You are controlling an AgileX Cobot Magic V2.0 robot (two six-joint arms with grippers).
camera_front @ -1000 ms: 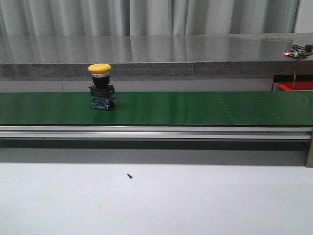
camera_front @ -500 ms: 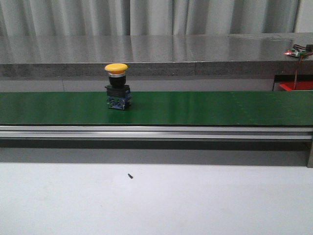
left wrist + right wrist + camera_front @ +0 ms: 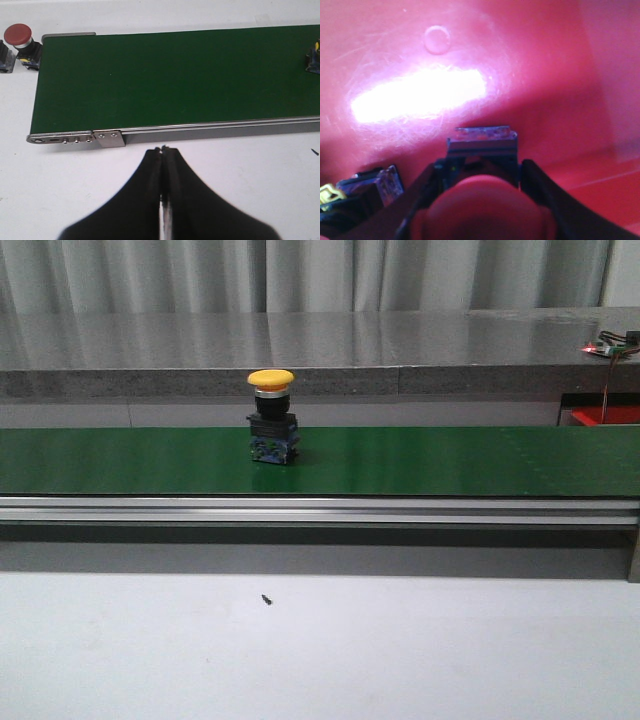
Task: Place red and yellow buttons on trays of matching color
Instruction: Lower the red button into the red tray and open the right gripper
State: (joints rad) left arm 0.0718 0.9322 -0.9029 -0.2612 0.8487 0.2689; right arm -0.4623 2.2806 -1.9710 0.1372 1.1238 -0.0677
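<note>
Right wrist view shows our right gripper over the red tray, its fingers pinching a red button between them; another button's base lies just beside them in the tray. So we judge this red one nearly delivered, not yet let go. Our left gripper hangs with fingers pressed together, empty; ahead of them the green belt carries a yellow button, and another red button waits off its end.
</note>
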